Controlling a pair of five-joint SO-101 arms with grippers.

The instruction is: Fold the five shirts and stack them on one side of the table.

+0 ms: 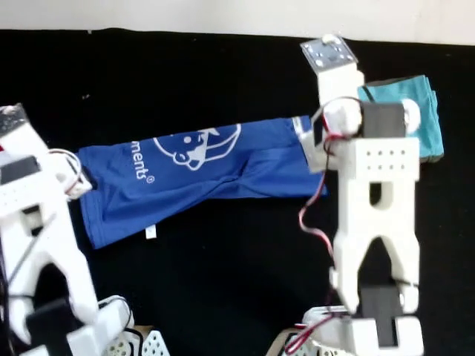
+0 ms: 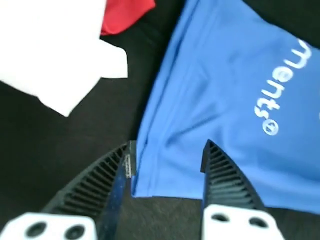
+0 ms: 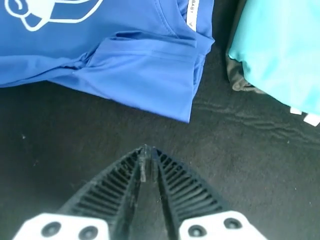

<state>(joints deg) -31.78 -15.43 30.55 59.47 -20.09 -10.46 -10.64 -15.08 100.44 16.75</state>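
Half the teal shirt (image 1: 428,111) (folded) behind the right arm (image 1: 378,185).

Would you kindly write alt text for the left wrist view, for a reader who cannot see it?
The left pincer is open, with a hem corner of a blue shirt with white lettering lying between its black ribbed fingers on the black table. Farther off lie a white cloth and a piece of red cloth.
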